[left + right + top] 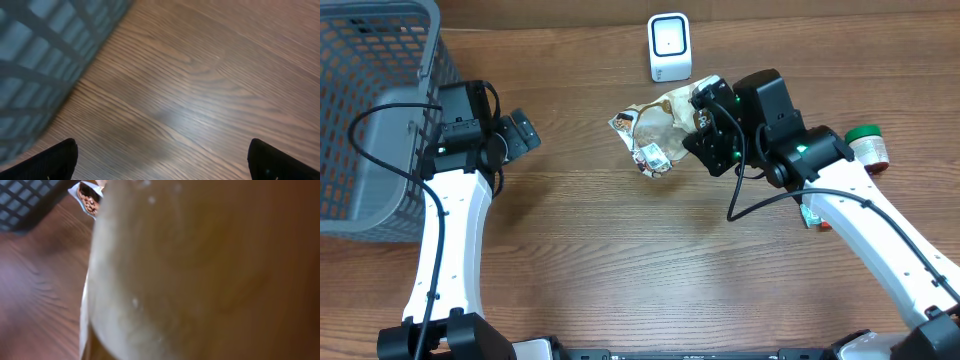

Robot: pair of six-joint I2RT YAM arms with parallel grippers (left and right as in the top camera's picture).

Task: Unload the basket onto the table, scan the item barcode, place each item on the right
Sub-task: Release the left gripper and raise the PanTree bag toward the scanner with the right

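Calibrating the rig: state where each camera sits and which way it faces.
Overhead: above the table, looking down; left arm, right arm, basket, scanner, snack bag show.
Left wrist: faces the table beside the basket; own fingertips at bottom corners.
Right wrist: faces the snack bag close up; no fingers visible.
Shared: basket appears in all three.

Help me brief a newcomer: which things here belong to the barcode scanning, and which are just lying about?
In the job:
- snack bag, gripped by the right gripper
- white scanner just beyond it

Lying about:
- grey basket
- green-capped bottle
- left gripper, open and empty
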